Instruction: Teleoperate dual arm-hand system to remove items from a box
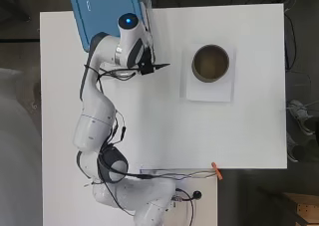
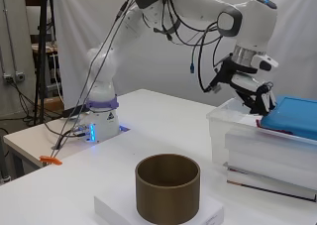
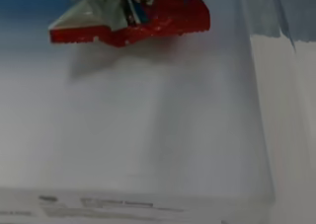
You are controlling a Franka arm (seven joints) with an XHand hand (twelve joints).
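Red and silver foil marks the packet (image 3: pixel 133 14), a flat crinkled snack-style pouch seen against the clear plastic box's pale floor. Seen from the side, only a thin red edge of the packet shows at the box rim, just beside the blue lid (image 2: pixel 292 117) that leans across the far part of the box. Directly over the box hangs the robot's black and white hand (image 2: pixel 257 97), its fingers pointing down. They appear partly bent, but whether they touch or hold the packet cannot be told. From overhead the arm hides the hand and most of the box; only the blue lid shows clearly beyond it. Well apart from the box, a brown cylinder-shaped tub (image 1: pixel 211 62) stands open on a flat white box (image 1: pixel 208 92) on the white table (image 1: pixel 164 136); it is probably where the packet belongs. By its looks the packet is very light, thin and soft, with slick foil that could slide under the fingers and will crumple rather than break. Pinching it across a sealed edge or a corner between thumb and fingers looks the safest hold, since pressing on the flat face would likely just push it along.
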